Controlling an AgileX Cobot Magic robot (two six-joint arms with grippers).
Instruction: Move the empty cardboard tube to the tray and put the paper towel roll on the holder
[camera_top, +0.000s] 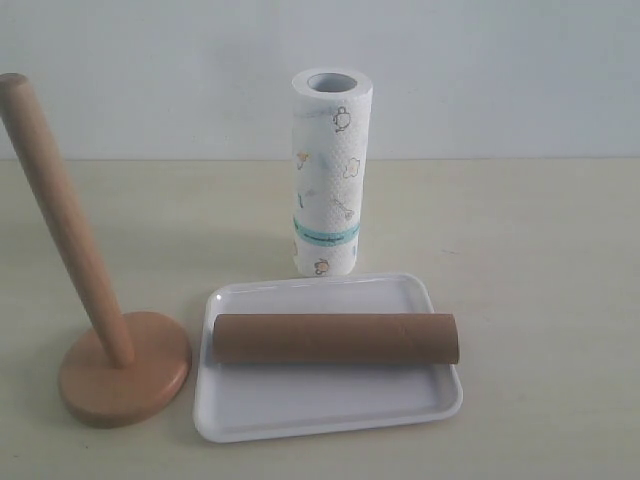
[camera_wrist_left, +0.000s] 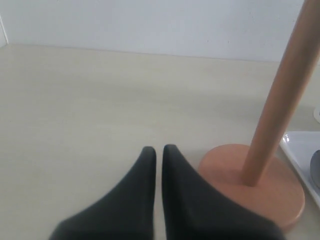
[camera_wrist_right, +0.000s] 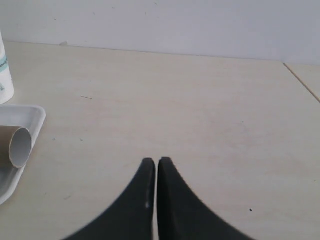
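Note:
The brown cardboard tube (camera_top: 335, 339) lies lengthwise inside the white tray (camera_top: 330, 405); its open end (camera_wrist_right: 20, 146) shows in the right wrist view. The white paper towel roll (camera_top: 329, 170) stands upright on the table just behind the tray. The wooden holder (camera_top: 122, 375) stands left of the tray, its pole (camera_top: 60, 215) bare. Neither gripper appears in the exterior view. My left gripper (camera_wrist_left: 158, 150) is shut and empty, held well above the table. My right gripper (camera_wrist_right: 154, 162) is shut and empty, off to the side of the tray (camera_wrist_right: 30, 120).
The table (camera_top: 540, 250) is pale wood with a white wall behind it. A seam or edge of the table (camera_wrist_right: 302, 82) runs at the far side in the right wrist view. A strip of the tray's rim (camera_wrist_left: 300, 155) shows beyond the holder in the left wrist view.

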